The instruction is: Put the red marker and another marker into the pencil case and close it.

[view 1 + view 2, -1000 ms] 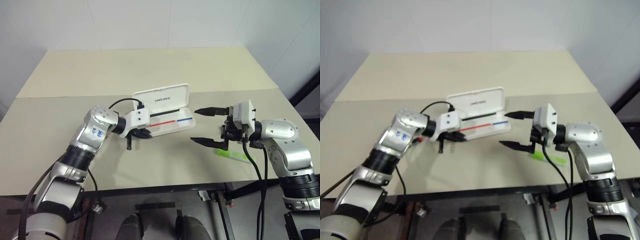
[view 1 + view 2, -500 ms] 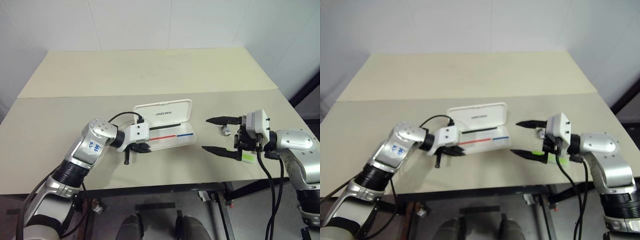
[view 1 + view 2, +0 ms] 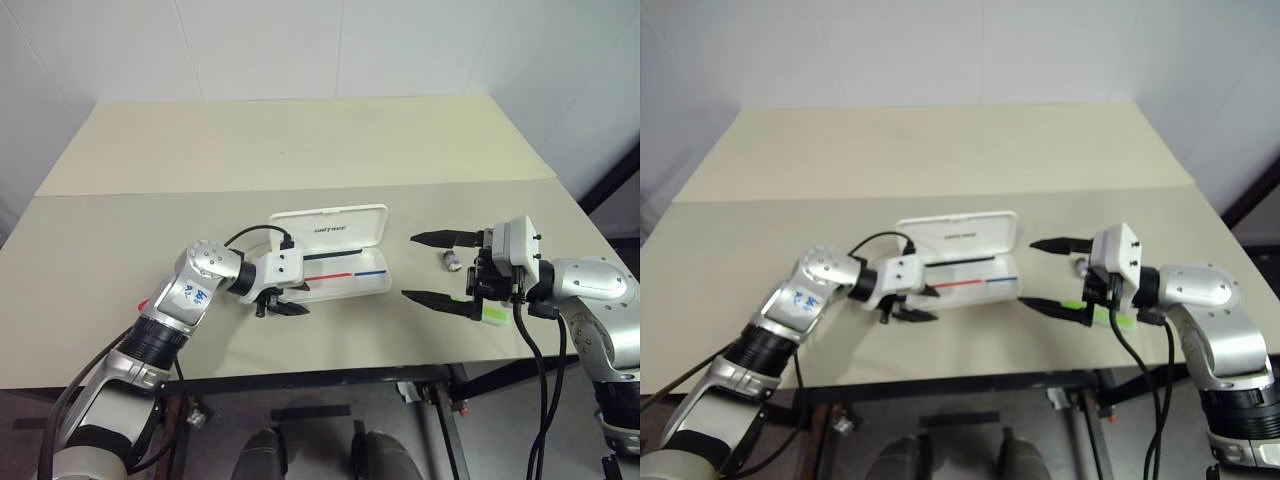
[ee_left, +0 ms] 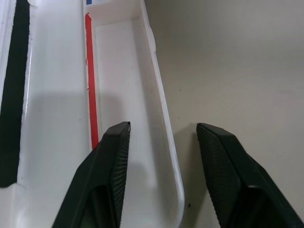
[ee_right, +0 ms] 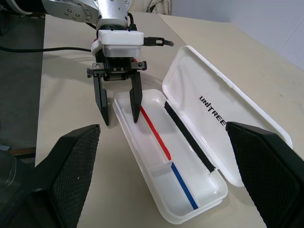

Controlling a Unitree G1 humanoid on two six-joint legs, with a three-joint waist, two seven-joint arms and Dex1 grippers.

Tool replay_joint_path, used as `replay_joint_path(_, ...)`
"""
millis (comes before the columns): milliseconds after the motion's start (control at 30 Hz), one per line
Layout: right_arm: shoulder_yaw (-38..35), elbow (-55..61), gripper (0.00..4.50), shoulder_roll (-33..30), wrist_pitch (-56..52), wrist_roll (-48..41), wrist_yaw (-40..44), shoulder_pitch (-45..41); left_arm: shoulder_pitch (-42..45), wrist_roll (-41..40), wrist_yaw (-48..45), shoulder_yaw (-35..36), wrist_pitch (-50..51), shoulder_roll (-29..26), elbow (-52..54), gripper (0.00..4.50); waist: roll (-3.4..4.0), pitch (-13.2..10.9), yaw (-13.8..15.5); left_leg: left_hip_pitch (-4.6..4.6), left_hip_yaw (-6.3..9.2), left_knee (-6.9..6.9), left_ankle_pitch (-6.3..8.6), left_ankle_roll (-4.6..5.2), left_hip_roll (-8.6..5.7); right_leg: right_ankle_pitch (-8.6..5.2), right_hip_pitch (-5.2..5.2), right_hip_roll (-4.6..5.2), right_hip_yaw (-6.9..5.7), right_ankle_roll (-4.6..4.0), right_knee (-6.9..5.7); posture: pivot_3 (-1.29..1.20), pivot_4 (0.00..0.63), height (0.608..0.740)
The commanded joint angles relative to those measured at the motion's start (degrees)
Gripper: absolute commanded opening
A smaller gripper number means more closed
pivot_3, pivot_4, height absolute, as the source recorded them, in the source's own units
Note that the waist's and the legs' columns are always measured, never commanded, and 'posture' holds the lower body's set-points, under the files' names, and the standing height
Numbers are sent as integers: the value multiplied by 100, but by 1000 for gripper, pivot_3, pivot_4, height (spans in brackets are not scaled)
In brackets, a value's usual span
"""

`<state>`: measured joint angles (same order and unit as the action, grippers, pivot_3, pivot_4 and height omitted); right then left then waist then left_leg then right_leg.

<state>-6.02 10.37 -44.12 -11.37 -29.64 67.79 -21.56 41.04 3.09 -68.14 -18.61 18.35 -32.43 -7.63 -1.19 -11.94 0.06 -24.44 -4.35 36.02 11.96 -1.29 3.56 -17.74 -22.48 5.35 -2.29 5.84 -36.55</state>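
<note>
Both end effectors gape empty beside the white pencil case [image 5: 171, 166], lid up, red-and-blue stripe inside.

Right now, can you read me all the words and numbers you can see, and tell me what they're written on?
"UNITREE": black letters inside the open lid of the pencil case.
Blue marks on a white sticker on the left arm: too small and blurred to read.
No other words, numbers or signs can be read anywhere else.
</note>
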Motion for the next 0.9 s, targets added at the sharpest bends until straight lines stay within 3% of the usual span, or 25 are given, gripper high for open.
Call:
replay_joint_path(33,-85,48,4500,32,57,-77,-4,-82,3,-269,-27,145,234,-18,589,2346,0,0,-5,0,0,0,0,0,0,0,0,0,0,0,0,0,150,740)
replay_joint_path(233,-43,-86,4500,97,125,-40,51,-145,-236,-757,179,627,862,-150,1358,2346,0,0,-18,0,0,1,0,0,1,0,1,0,1,0,-1,0,150,740)
replay_joint_path(333,19,-174,4500,163,159,-33,100,-223,-514,-1192,471,1259,1548,-260,1824,2902,0,0,-40,2,0,-2,0,0,3,0,0,-2,4,0,-2,0,150,740)
replay_joint_path(500,111,-289,4500,242,168,-62,247,-439,-919,-1749,251,1892,2109,-1007,2219,4444,0,0,-42,2,0,-1,-1,-3,8,0,-2,-6,4,0,-5,0,150,740)
replay_joint_path(700,258,-306,4500,533,141,-214,409,-885,-1547,-2399,-310,2496,2596,-2230,2262,4444,-1,-1,-71,6,-5,-14,4,-9,12,-4,-6,-6,7,-7,2,0,150,740)
replay_joint_path(900,505,58,4500,839,-128,-537,552,-1332,-1670,-1793,-19,2348,2251,-3107,1244,4444,-2,0,-67,7,-5,-29,6,-13,13,-8,-12,-3,4,-15,6,0,150,740)
